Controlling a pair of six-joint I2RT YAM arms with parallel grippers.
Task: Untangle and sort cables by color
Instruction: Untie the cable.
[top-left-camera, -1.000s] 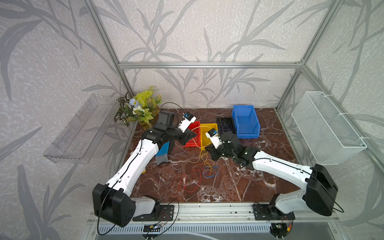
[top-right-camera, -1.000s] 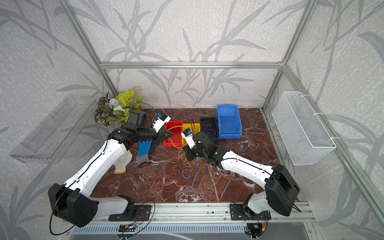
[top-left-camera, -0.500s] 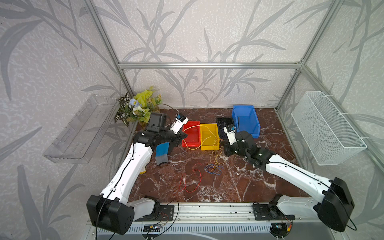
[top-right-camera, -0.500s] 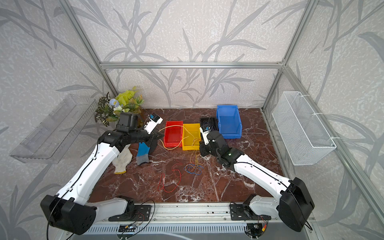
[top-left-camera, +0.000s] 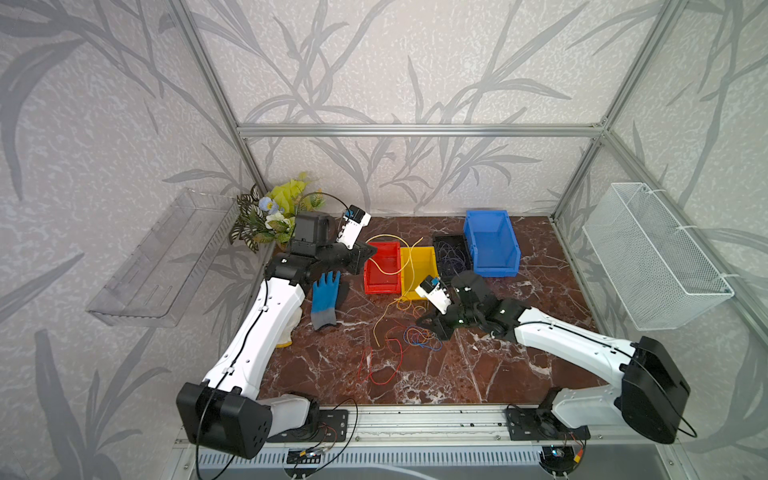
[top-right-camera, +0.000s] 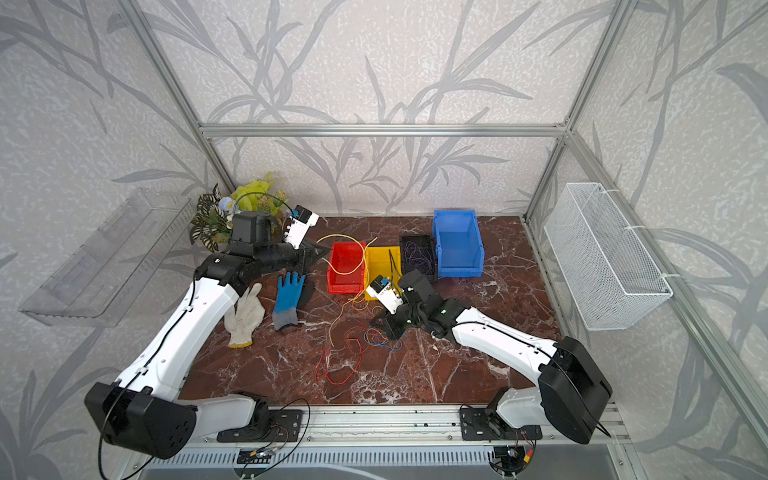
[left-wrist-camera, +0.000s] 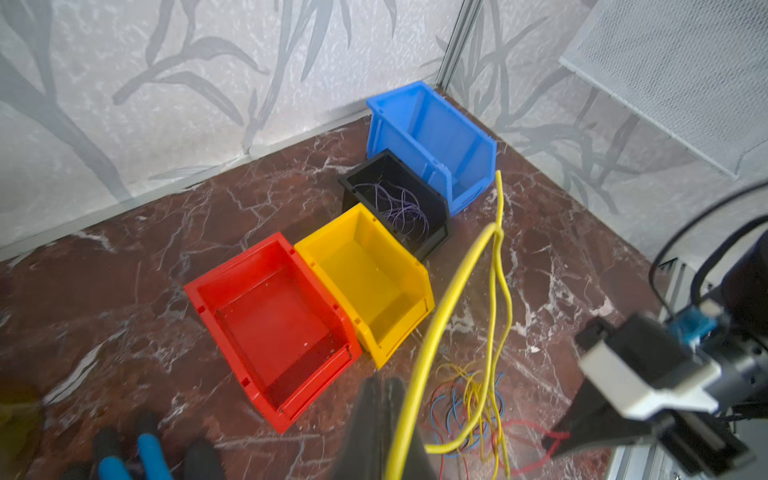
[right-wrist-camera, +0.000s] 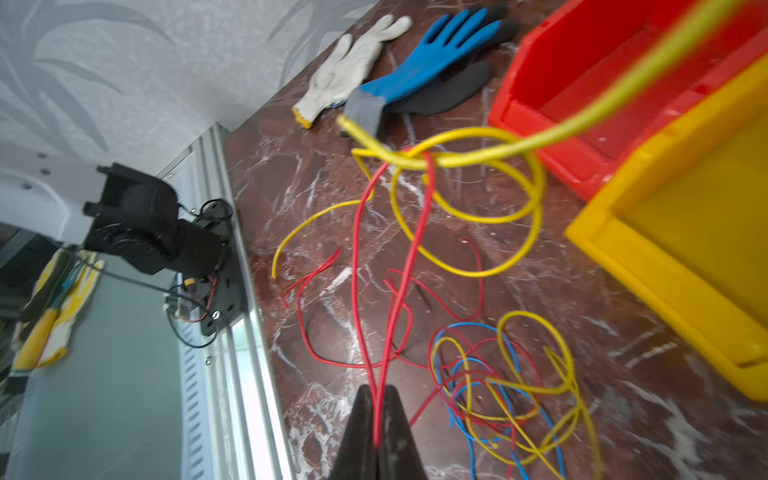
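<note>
While both top views show the left gripper clamped on a yellow cable arcing over the red bin, the right gripper sits low at the cable tangle, mid-table. Left wrist: jaws together on the yellow cable. Right wrist: jaws pinched on a red cable that crosses the yellow loop.

The bottom edge of my left wrist view crops my left gripper, the blurred yellow cable running alongside it, and most of the blue glove. My right gripper is cropped likewise where the red cable enters. In a top view my left arm hides most of the white glove.
</note>
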